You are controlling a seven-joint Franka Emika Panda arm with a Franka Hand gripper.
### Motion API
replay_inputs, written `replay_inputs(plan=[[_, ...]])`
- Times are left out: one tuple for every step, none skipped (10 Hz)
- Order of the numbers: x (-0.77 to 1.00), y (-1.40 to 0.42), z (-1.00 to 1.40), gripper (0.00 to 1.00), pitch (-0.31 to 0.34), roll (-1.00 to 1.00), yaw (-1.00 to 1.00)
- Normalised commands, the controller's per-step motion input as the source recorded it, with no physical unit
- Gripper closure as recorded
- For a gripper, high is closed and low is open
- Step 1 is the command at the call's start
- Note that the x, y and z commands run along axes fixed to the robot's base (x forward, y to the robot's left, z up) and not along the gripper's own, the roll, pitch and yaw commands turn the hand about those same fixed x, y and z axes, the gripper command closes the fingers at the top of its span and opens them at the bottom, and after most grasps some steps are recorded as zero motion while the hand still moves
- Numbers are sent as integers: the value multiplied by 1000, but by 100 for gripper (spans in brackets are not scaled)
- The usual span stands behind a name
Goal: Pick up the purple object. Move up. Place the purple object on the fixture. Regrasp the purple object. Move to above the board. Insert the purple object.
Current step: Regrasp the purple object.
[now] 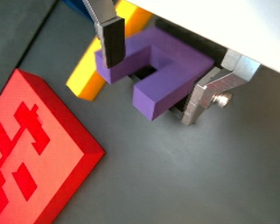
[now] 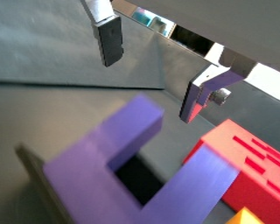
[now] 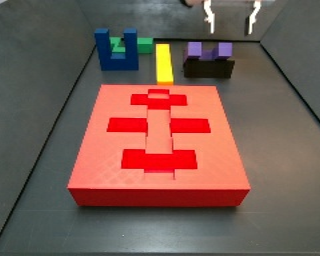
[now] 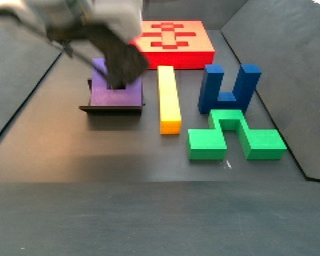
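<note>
Yellow bar (image 3: 164,61) crowds the fixture (image 3: 210,68); claw (image 3: 234,17) overhead unobstructed.

Lighting: even, overhead, bright; soft shadows cast beneath blocks. Gripper (image 4: 107,62) and arm motion-blurred in a side view. Wrist views slightly soft close-up.

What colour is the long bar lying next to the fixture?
Yellow. The long bar shows best in a side view, beside the fixture. The gripper hovers above.

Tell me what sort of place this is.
Probably a robot test bench for peg-in-hole assembly: a red board with cutouts, a purple object on the fixture, and an open pincer above it.
</note>
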Motion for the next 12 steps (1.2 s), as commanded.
replay_inputs(plan=[[0, -11, 603, 0, 31, 937, 420], [0, -17, 326, 0, 111, 1000, 414], [51, 0, 154, 0, 51, 1000, 466], [123, 0, 83, 0, 66, 1000, 514], [137, 0, 63, 0, 91, 1000, 523], [154, 0, 57, 0, 131, 1000, 503], [157, 0, 49, 0, 143, 1000, 497], [157, 0, 43, 0, 149, 1000, 503], [151, 0, 43, 0, 146, 1000, 509], [157, 0, 54, 0, 137, 1000, 506], [189, 0, 74, 0, 69, 1000, 437], [0, -329, 0, 0, 197, 1000, 57]])
